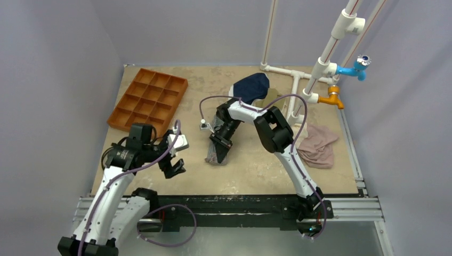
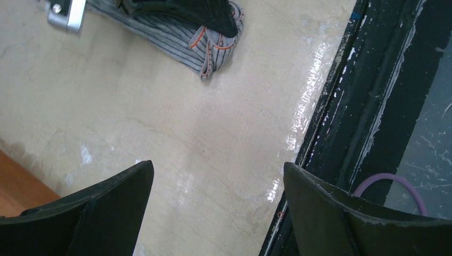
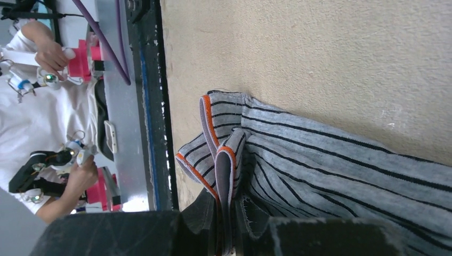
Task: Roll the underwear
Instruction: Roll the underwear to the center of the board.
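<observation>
The underwear is a grey cloth with thin dark stripes and orange-trimmed hems, lying bunched at the table's middle front. My right gripper reaches down onto its near end. In the right wrist view the gripper is shut on a folded hem of the underwear, with cloth pinched between the fingers. My left gripper hovers to the left of the garment, apart from it. Its jaws stand wide open over bare table, and the underwear shows at the top of that view.
An orange divided tray sits at the back left. A navy garment lies at the back centre beside a white pipe frame. A dusty pink garment lies at the right. The dark front rail borders the table.
</observation>
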